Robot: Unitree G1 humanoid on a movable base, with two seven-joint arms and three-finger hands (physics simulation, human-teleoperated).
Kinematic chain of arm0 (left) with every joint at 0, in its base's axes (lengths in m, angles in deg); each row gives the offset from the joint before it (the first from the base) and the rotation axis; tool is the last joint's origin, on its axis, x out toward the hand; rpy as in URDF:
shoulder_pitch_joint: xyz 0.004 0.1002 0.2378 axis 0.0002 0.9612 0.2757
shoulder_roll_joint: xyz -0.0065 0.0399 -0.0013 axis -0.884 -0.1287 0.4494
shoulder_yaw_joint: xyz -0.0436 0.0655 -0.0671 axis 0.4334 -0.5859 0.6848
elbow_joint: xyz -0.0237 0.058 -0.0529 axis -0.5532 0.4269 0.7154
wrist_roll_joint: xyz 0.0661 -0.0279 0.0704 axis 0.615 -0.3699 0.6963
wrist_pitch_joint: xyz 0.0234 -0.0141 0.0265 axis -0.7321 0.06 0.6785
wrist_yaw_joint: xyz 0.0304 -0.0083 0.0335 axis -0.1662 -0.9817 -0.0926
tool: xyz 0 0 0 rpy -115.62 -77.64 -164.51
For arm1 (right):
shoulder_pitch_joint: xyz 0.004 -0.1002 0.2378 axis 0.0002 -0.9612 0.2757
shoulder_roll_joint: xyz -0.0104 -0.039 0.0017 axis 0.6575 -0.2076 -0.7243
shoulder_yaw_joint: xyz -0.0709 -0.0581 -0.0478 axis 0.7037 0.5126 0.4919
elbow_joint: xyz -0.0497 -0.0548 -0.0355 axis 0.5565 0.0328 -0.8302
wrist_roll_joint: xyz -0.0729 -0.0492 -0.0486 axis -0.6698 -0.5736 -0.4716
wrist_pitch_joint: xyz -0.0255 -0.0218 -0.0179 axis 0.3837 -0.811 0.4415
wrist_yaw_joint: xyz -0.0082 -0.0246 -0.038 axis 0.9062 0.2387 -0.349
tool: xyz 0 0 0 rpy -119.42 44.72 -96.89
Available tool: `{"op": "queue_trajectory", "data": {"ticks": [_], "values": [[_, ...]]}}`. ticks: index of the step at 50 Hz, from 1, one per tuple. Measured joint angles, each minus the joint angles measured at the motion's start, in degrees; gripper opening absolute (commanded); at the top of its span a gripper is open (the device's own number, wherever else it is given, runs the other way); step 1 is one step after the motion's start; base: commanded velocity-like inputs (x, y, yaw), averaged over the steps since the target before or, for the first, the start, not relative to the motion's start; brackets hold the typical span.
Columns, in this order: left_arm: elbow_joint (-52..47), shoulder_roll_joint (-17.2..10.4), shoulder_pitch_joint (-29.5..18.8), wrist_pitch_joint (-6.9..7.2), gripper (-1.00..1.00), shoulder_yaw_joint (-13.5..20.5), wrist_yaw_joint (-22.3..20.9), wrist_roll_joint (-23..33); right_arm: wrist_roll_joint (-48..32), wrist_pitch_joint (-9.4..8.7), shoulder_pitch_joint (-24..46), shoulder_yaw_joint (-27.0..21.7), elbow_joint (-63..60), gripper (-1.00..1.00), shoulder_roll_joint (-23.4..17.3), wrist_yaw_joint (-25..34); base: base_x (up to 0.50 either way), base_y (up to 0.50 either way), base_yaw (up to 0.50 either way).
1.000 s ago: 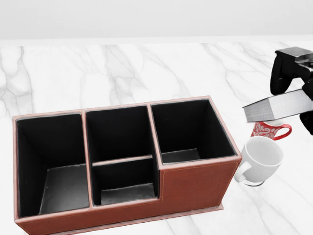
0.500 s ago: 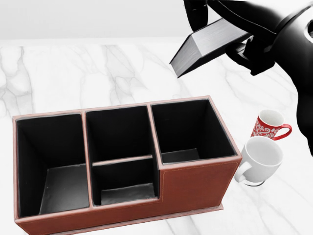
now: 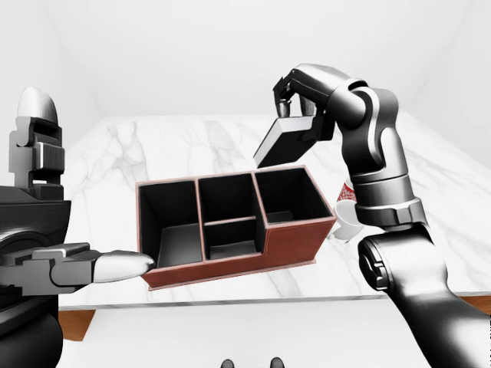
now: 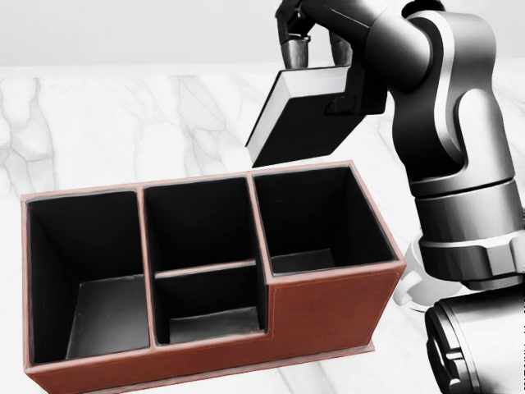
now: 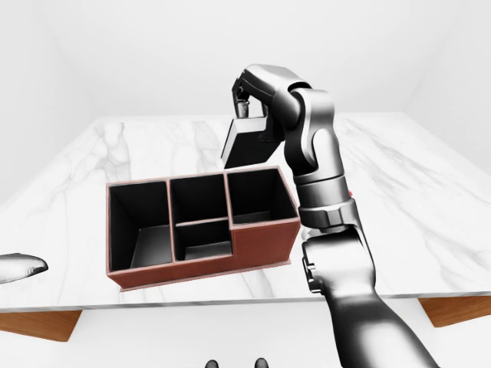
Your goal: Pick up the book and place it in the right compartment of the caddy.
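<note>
Head view, book (image 4: 308,123) tilted, lower-left corner down

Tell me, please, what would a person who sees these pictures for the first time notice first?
Probably the right hand, which holds the dark book tilted in the air above the right compartment of the brown caddy, near the top of the head view. The caddy's black compartments all look empty. The left hand waits at the left-eye view's lower left.

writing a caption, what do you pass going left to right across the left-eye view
left hand → caddy → book, held tilted above the caddy's right compartment → right hand → white mug, mostly in view beside the right arm
</note>
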Motion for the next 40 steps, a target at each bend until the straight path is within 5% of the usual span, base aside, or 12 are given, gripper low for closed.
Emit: {"op": "queue_trajectory", "data": {"ticks": [40], "values": [[0.00,-0.61,0.32,0.00,1.00,0.27,0.00,-0.61,2.99,0.00,1.21,0.31,19.61,-1.00,-0.71,-0.01,0.00,0.00,0.00]]}}
